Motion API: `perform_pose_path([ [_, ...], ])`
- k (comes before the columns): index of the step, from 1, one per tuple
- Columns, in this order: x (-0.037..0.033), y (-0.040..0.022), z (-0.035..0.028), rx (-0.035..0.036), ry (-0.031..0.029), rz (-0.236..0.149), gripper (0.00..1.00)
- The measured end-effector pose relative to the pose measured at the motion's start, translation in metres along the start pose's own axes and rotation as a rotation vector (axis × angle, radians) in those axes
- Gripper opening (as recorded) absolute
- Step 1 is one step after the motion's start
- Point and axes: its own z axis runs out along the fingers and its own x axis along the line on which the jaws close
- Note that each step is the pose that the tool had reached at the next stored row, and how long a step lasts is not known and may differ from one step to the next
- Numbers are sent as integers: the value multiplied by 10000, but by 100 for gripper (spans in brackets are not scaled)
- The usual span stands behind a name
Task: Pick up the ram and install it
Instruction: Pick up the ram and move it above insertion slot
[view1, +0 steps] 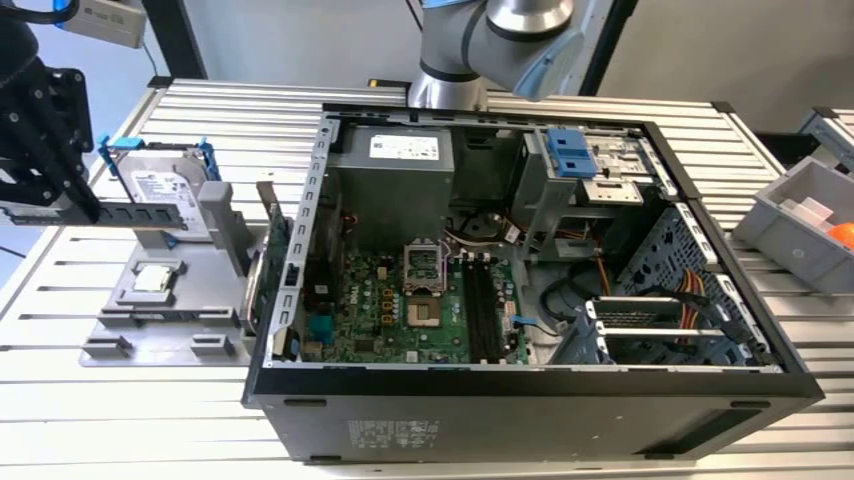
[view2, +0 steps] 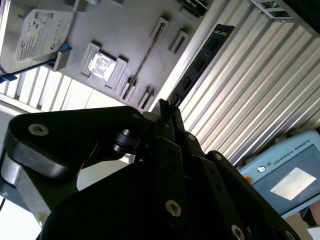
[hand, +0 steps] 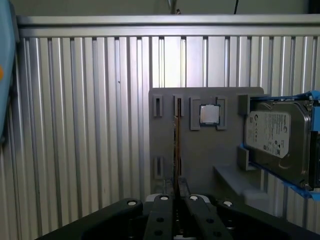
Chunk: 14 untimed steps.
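Exterior view, well to the left of the open computer case (view1: 534, 405): the black gripper (view1: 74, 205) is cropped by the frame edge, as is one end of the ram (view1: 127, 214) clamped in its closed jaws. The stick is level, outside the case, crossing the hard drive (view1: 167, 190) that stands on a grey parts holder (view1: 187, 300). A ribbed aluminium table (view1: 107, 420) carries everything. Behind the case rises the arm (view1: 467, 50), its upper links cut off. Right of the case sits a grey bin (view1: 787, 225).
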Motion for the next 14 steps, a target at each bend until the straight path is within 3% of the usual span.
perform_pose_path([
  [14, -4, -164, 4, 0, 1, -10, 0],
])
